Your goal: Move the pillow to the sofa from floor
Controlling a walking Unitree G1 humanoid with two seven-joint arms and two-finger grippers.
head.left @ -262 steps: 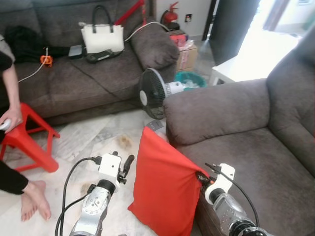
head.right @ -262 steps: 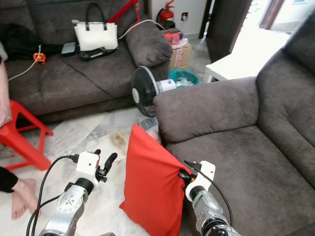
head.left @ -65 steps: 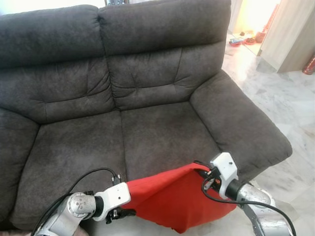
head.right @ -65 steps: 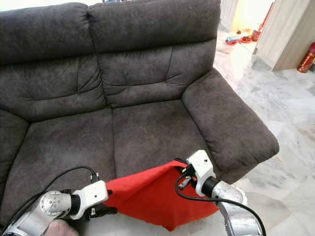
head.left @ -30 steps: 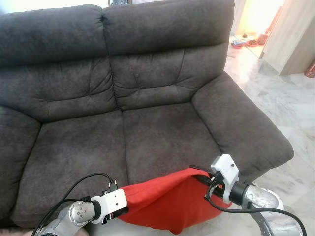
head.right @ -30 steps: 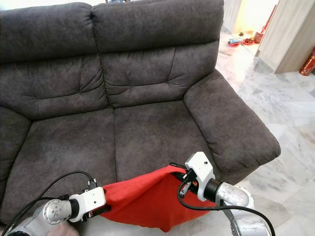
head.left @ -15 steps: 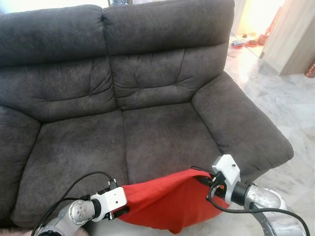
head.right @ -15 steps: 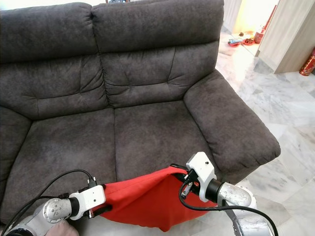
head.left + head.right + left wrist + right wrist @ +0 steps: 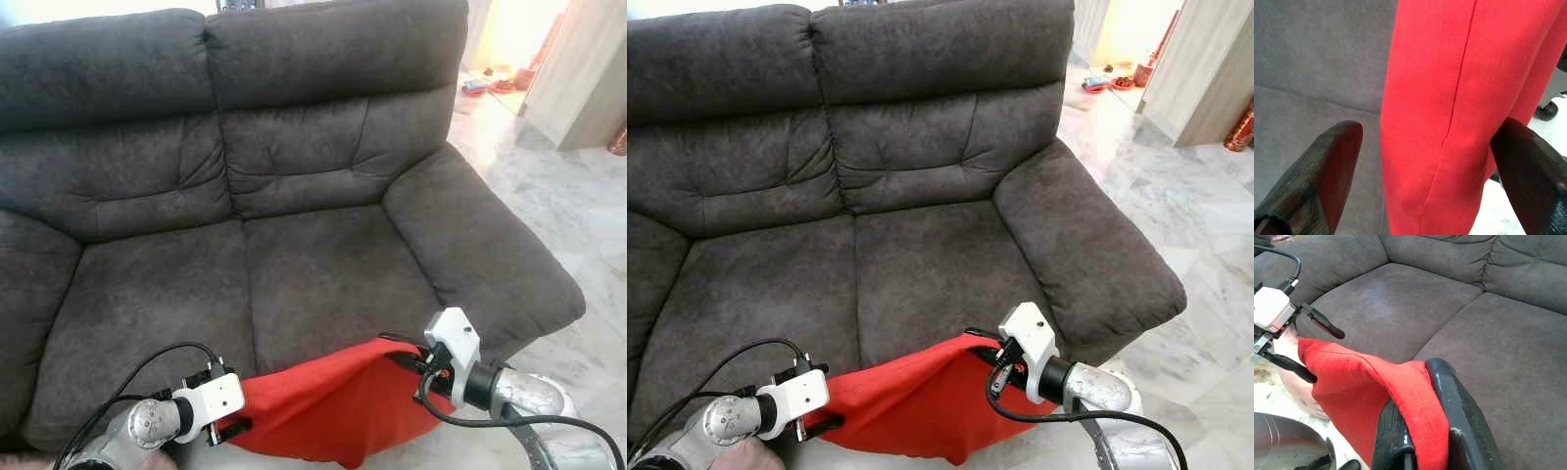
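My left gripper (image 9: 1425, 161) is open, about to grip: its two black fingers (image 9: 1327, 176) now stand spread, one on each side of the red pillow's (image 9: 333, 406) corner with the seam running between them, not pinching it. Half a second ago that end sat just as high; now it is still at the sofa's (image 9: 323, 264) front edge. My right gripper (image 9: 1422, 431) stays clamped on the pillow's other corner, with red fabric bunched between its fingers.

So the pillow hangs between my two grippers, just in front of the seat's front edge and below seat level, not yet on the cushions. I judge the task is close but not finished: what is left is lifting both ends up and forward over the edge, then releasing. As my left gripper closes, I expect the fabric to stay up between the grippers, though it may catch on the front of the seat instead of sliding on.

Around it: the dark grey seat cushions ahead look bare, so there is room to land the pillow. The sofa's right armrest (image 9: 1087, 245) sits just beside my right arm and could crowd the lift. The marble floor (image 9: 1195, 186) runs off to the right, toward a wooden panel (image 9: 1195, 59) and small things on the ground far back, well apart from my work.
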